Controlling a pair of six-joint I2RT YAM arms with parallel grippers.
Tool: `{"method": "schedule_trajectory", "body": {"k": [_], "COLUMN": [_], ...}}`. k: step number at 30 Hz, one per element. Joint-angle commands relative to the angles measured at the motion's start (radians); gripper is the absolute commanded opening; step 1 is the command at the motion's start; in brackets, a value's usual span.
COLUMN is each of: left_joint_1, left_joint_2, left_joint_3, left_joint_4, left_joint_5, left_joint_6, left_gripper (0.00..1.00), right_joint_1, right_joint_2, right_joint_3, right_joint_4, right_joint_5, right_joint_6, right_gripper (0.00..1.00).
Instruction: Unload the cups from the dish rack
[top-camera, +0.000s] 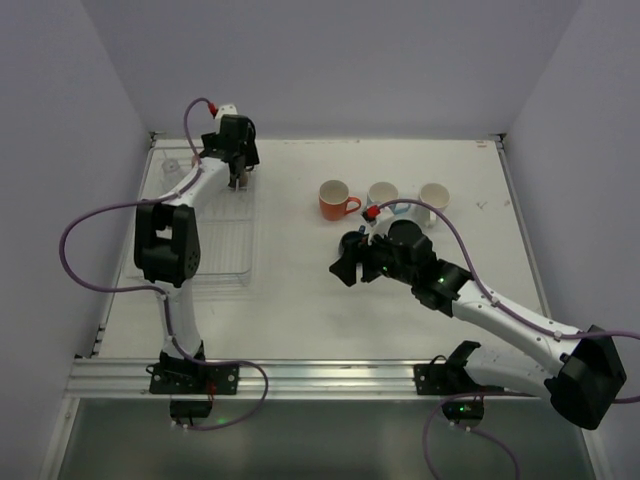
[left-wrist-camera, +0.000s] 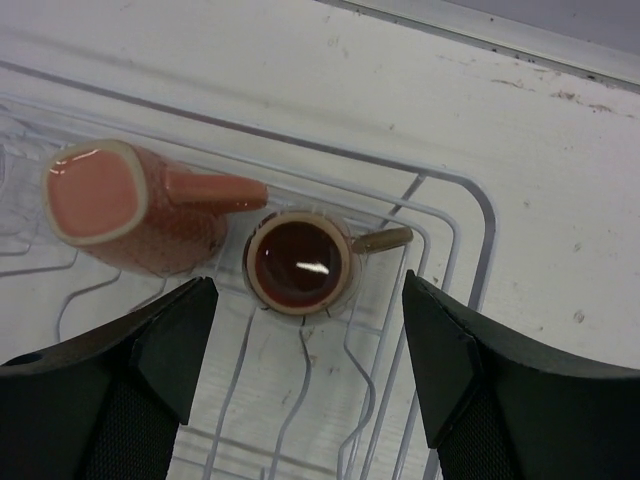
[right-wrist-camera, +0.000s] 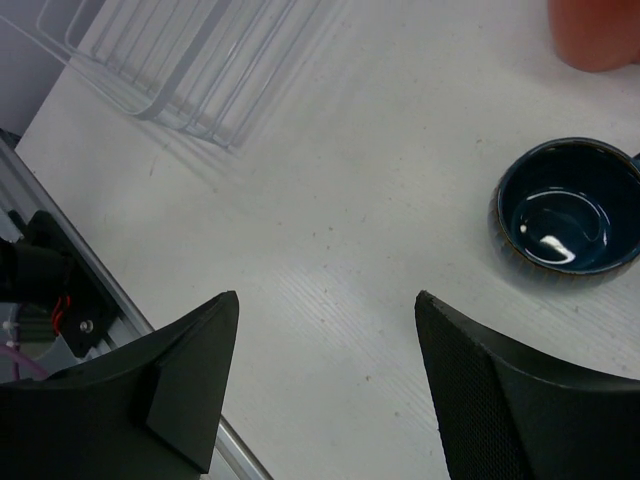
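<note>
Left end effector (left-wrist-camera: 308, 290), spread, hangs over the dark brown glazed mug (left-wrist-camera: 300, 262) beside the tipped salmon pink mug (left-wrist-camera: 130, 205); both sit in the white wire dish rack (left-wrist-camera: 470, 210) at the table's (top-camera: 300, 300) left edge. Right end effector (right-wrist-camera: 325, 310) spread, empty; navy glazed cup (right-wrist-camera: 565, 210) already unloaded.

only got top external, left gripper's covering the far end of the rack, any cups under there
Observer: Yes, a dark brown mug stands upside down in the dish rack, right below the open left gripper.
Operator: anything beside it
Observer: A salmon pink mug, tipped over, handle pointing toward the brown one.
Operator: right gripper holding anything
Observer: No, the right gripper is open and empty; a navy cup sits upright on the table ahead of it.
</note>
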Motion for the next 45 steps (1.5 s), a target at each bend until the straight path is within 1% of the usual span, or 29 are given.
{"method": "schedule_trajectory", "body": {"k": [1,6,12,15,16,17,19,20,22,23,24,29,33,36,39,41,42,43,44,45], "left_joint_1": [0.019,0.027,0.030,0.034,0.036,0.037,0.041,0.041,0.044,0.044,0.044,0.047,0.047,0.047,0.047,0.045,0.045,0.045,0.045,0.045], "left_joint_2": [0.025,0.068,0.096,0.109,0.113,0.114,0.114,0.111,0.096,0.087,0.074,-0.042,-0.159,-0.296,-0.387,-0.485,-0.521,-0.594,-0.636,-0.675], "left_joint_3": [0.091,0.111,0.099,0.097,0.096,0.096,0.096,0.096,0.091,0.088,0.082,0.037,0.004,-0.033,-0.099,-0.140,-0.195,-0.223,-0.254,-0.294], "left_joint_4": [0.078,0.071,0.081,0.089,0.091,0.094,0.097,0.100,0.098,0.098,0.103,0.104,0.109,0.095,0.089,0.086,0.088,0.091,0.092,0.121], "left_joint_5": [-0.060,-0.040,-0.012,0.009,0.016,0.020,0.022,0.029,0.032,0.032,0.034,0.058,0.097,0.137,0.210,0.274,0.304,0.336,0.398,0.425], "left_joint_6": [0.038,0.034,0.025,0.017,0.016,0.014,0.012,0.011,0.009,0.009,0.011,0.012,0.003,-0.029,-0.060,-0.109,-0.127,-0.168,-0.194,-0.220], "left_gripper": [0.81,0.80,0.77,0.72,0.68,0.59,0.52,0.41,0.32,0.25,0.22,0.12,0.09,0.08,0.07,0.06,0.06,0.06,0.06,0.06], "right_joint_1": [0.004,0.004,0.004,0.004,0.004,0.004,0.002,0.004,0.004,0.002,0.004,0.004,0.004,0.004,0.004,0.004,0.004,0.002,0.004,0.004], "right_joint_2": [-0.006,-0.006,-0.016,-0.021,-0.021,-0.021,-0.021,-0.023,-0.024,-0.024,-0.024,-0.018,-0.001,0.036,0.074,0.095,0.102,0.109,0.118,0.131], "right_joint_3": [0.001,0.001,0.002,0.001,-0.001,0.001,0.004,0.005,0.013,0.018,0.028,0.070,0.111,0.143,0.188,0.206,0.219,0.225,0.235,0.254], "right_joint_4": [0.099,0.101,0.096,0.096,0.096,0.096,0.093,0.092,0.087,0.086,0.086,0.106,0.168,0.222,0.253,0.291,0.308,0.322,0.328,0.340], "right_joint_5": [-0.035,-0.037,-0.032,-0.030,-0.030,-0.030,-0.029,-0.030,-0.032,-0.032,-0.033,-0.079,-0.124,-0.170,-0.197,-0.217,-0.222,-0.231,-0.234,-0.240], "right_joint_6": [0.015,0.012,0.012,0.010,0.010,0.012,0.010,0.010,0.008,0.008,0.011,0.042,0.099,0.140,0.163,0.188,0.196,0.212,0.214,0.219], "right_gripper": [0.73,0.73,0.73,0.73,0.73,0.73,0.73,0.73,0.73,0.73,0.73,0.73,0.73,0.74,0.74,0.75,0.75,0.75,0.75,0.75]}}
